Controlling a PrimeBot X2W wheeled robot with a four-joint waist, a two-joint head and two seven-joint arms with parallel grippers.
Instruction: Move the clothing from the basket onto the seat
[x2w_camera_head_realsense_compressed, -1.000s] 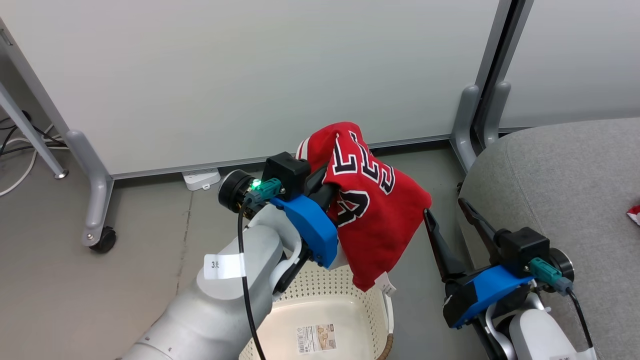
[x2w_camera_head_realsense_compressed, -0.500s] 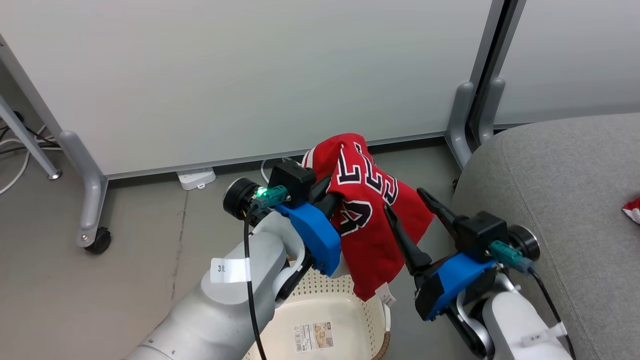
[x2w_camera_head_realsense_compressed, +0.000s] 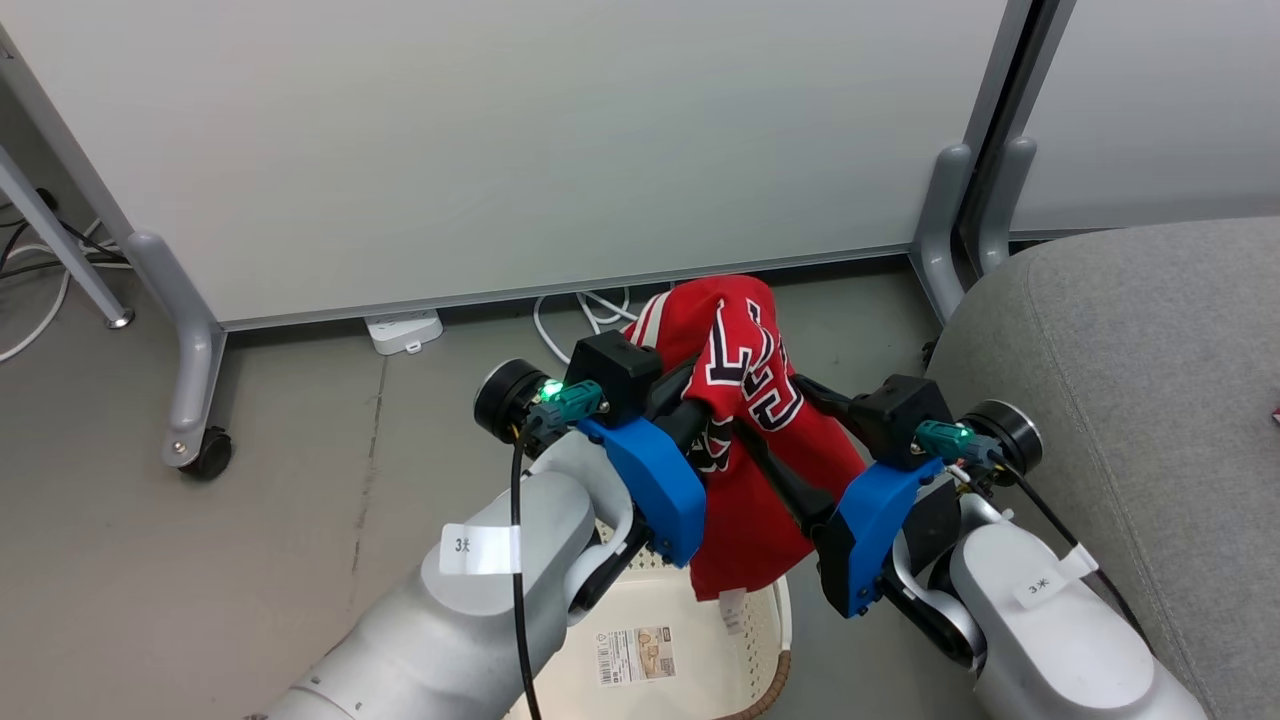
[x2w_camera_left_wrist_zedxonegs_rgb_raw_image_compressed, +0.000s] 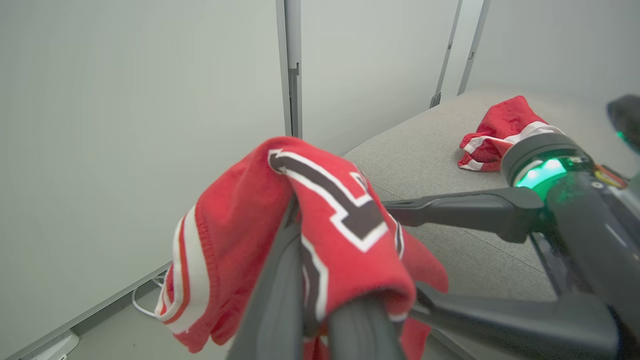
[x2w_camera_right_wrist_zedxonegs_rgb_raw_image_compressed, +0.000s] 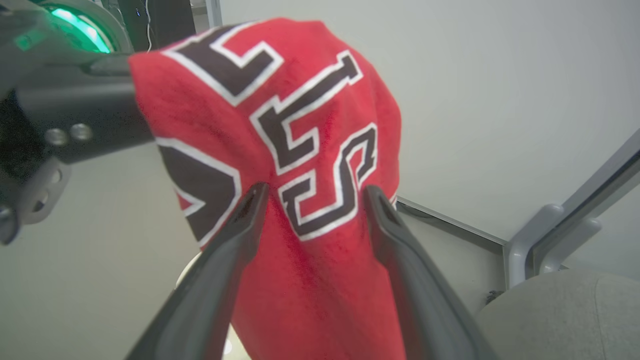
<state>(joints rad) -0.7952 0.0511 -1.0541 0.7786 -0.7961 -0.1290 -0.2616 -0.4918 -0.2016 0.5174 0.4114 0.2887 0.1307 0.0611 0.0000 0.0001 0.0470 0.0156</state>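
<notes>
Seat (x2w_camera_left_wrist_zedxonegs_rgb_raw_image_compressed: 425, 165) bears one garment (x2w_camera_left_wrist_zedxonegs_rgb_raw_image_compressed: 500, 127); left tool (x2w_camera_head_realsense_compressed: 692, 405) grips one jersey (x2w_camera_head_realsense_compressed: 750, 510).

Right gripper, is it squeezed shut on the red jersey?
No, the right gripper stands wide open, the red jersey showing between its fingers.

In the middle the jersey (x2w_camera_head_realsense_compressed: 745, 400) hangs over the basket (x2w_camera_head_realsense_compressed: 772, 640) — left gripper (x2w_camera_head_realsense_compressed: 685, 405) at its left, right gripper (x2w_camera_right_wrist_zedxonegs_rgb_raw_image_compressed: 315, 194) at its right. Behind: partition (x2w_camera_head_realsense_compressed: 500, 150). Right: seat (x2w_camera_head_realsense_compressed: 1130, 380) — second garment (x2w_camera_left_wrist_zedxonegs_rgb_raw_image_compressed: 495, 132) on it.

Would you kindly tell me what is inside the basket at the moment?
A paper label lies on the basket floor. The left arm and the hanging jersey cover its left side and far wall.
</notes>
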